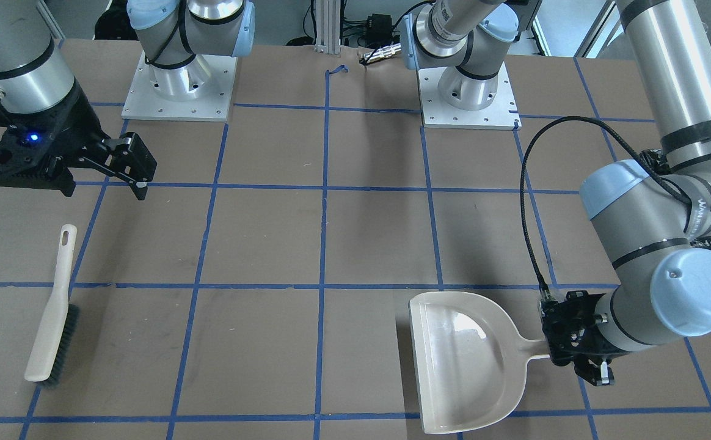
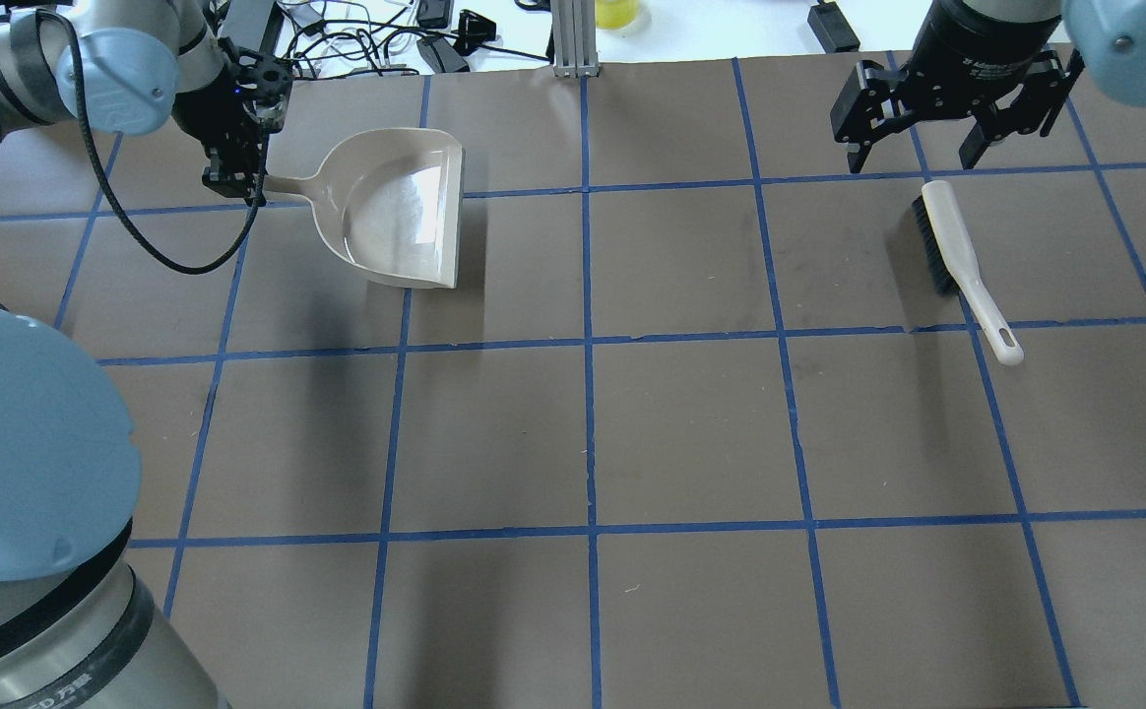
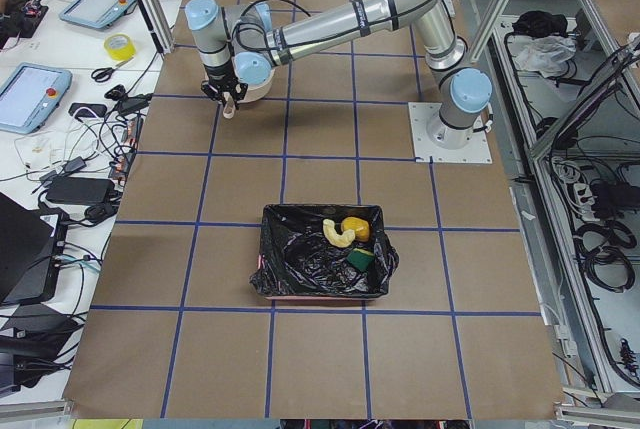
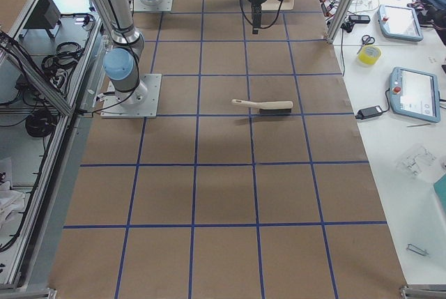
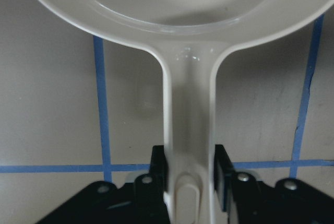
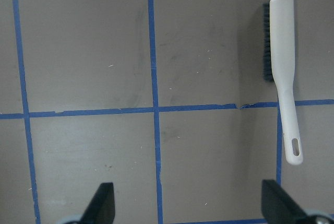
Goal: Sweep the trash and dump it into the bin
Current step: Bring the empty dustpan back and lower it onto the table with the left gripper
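Note:
The bin (image 3: 290, 274), a pink box lined with a black bag, shows in the exterior left view and partly in the front view. In it lie the tan croissant (image 3: 335, 235), the golden potato (image 3: 356, 227) and the green sponge wedge (image 3: 362, 261). My left gripper (image 1: 575, 345) is shut on the handle (image 5: 189, 130) of the empty beige dustpan (image 1: 462, 360), which sits low over the table (image 2: 396, 212). My right gripper (image 2: 918, 148) is open and empty, hovering above the beige brush (image 2: 957, 261). The brush lies flat on the table (image 6: 282, 67).
The two arm bases (image 1: 178, 85) stand at the table's robot side. Blue tape lines grid the brown table top (image 2: 691, 423). Cables, tablets and tape rolls lie on the white side bench (image 3: 60, 99) beyond the operators' edge.

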You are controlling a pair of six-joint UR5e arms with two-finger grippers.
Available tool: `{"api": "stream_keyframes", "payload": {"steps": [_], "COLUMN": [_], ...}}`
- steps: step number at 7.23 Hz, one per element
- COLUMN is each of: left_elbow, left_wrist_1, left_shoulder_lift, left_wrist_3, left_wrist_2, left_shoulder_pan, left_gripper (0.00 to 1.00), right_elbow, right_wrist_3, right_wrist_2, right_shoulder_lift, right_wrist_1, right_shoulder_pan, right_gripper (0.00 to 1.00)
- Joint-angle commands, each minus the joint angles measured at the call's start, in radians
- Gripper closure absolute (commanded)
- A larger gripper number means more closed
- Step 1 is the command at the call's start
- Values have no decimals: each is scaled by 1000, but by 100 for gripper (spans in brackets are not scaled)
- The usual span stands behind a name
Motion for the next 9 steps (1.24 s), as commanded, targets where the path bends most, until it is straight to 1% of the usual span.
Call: {"api": "stream_keyframes", "payload": {"steps": [1,3,4,5,6,7,8,9], "left_elbow": [-63,-81,-83,-87,-87,-71,-19,67], "left_wrist_1": [86,92,91,91,92,92,74,-61], "left_shoulder_lift": [-5,0,-3,-5,-5,10,36,58], "left_wrist_3": [-2,14,55,58,52,35,-21,-57], "left_wrist_2": [16,7,7,2,0,-45,-120,-121], "left_shoulder_pan": [-1,5,-9,-7,-7,-12,-31,-62], "left_gripper": [97,97,64,43,7,0,0,0], "right_elbow": [0,1,1,1,-3,-6,-6,-2], "right_wrist_3": [1,-4,-7,2,-3,-1,-1,2], "right_wrist_2": [12,12,12,9,12,15,12,11], "right_shoulder_lift": [0,0,1,1,0,-2,-14,-24], "right_wrist_1": [3,8,7,6,8,10,11,44], "right_shoulder_pan": [3,3,3,2,2,2,2,2], "right_gripper": [0,0,0,0,0,0,0,0]}}
